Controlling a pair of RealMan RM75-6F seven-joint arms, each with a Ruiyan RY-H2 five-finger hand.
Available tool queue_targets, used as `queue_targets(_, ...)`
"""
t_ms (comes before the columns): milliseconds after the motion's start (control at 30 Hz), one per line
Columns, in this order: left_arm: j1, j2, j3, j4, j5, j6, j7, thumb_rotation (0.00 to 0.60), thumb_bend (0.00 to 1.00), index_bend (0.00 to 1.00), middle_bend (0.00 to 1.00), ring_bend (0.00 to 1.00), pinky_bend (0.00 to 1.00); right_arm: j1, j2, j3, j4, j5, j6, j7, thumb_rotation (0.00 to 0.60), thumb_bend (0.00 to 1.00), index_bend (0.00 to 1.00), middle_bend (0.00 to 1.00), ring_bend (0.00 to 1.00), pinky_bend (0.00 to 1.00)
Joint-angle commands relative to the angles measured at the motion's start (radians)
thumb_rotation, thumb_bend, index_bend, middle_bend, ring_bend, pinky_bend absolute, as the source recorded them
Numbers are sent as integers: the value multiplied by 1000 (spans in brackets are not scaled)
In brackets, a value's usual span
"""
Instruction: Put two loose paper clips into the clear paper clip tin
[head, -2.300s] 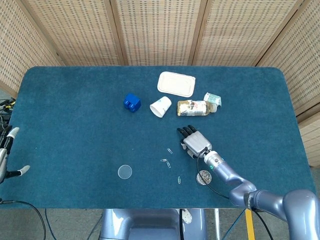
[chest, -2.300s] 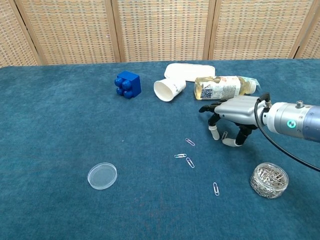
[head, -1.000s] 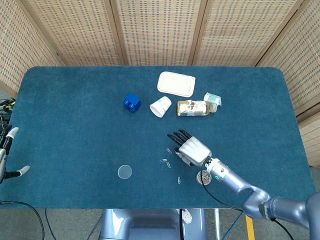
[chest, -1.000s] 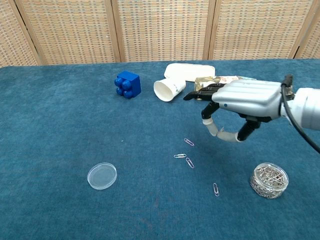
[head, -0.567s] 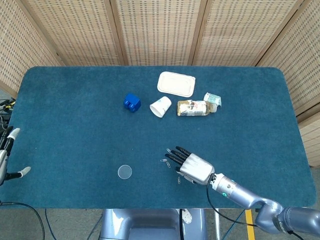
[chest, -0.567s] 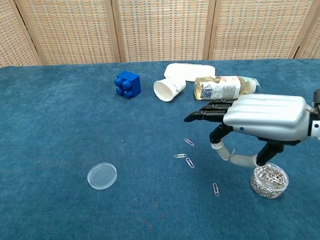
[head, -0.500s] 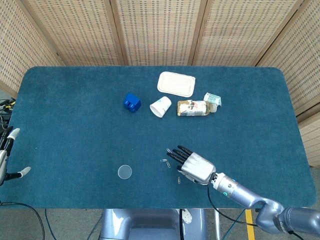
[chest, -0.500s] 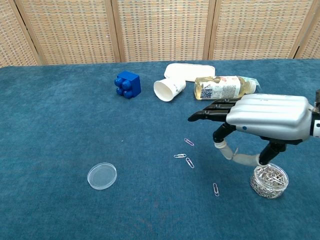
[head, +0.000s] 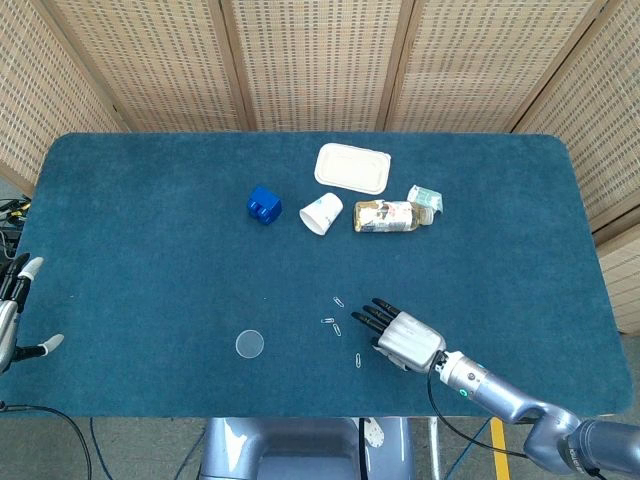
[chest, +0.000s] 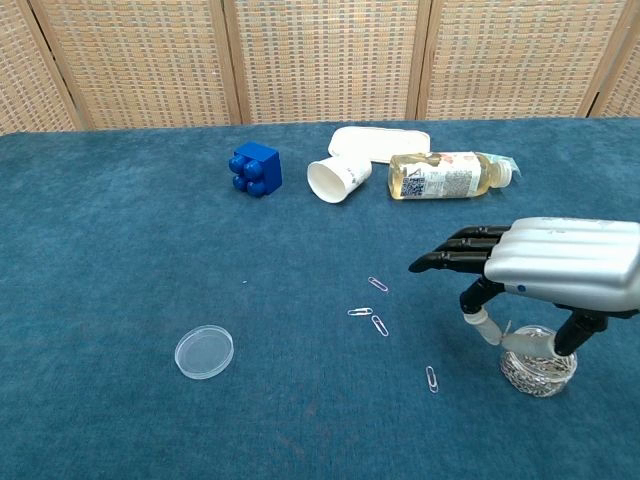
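Left hand (head: 15, 310) is sitting at the table's far left edge, fingers spread, holding nothing. Table (chest: 120, 250) is showing a fuzzy teal carpet-like cover. A flat round clear plastic lid (chest: 204, 352) is lying near the front left. A glossy blue studded block (chest: 256, 168), a tipped white paper cup (chest: 338, 178), a white rounded tray (chest: 380, 142) and a lying clear bottle (chest: 447, 175) of pale liquid are lining the back. Four thin bent-wire loose paper clips (chest: 371, 312) are lying scattered mid-table. Right hand (chest: 545, 268), silver shell with black fingers, is low over the clear paper clip tin (chest: 538, 362), fingers extended, thumb hanging down, nothing visibly grasped. The tin is a small round transparent cup, packed with shiny clips, at front right.
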Motion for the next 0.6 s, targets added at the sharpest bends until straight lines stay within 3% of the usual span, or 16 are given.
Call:
queue_targets(33, 0, 0, 0, -1, 0, 0, 0, 600, 0, 0, 0, 0, 0, -4, -1, -1, 7, -4, 4, 0, 600, 430, 688, 22, 0, 0)
queue_targets(467, 0, 1, 1, -1, 2, -1, -3, 600, 0, 0, 0, 0, 0, -18, -15, -3, 23, -5, -3, -3, 600, 426, 688, 22, 0, 0)
queue_targets(600, -1, 1, 1, 0, 0, -3, -3, 600, 0, 0, 0, 0, 0, -22, -18, 2, 25, 6, -9, -21, 600, 295, 641, 22, 0, 0)
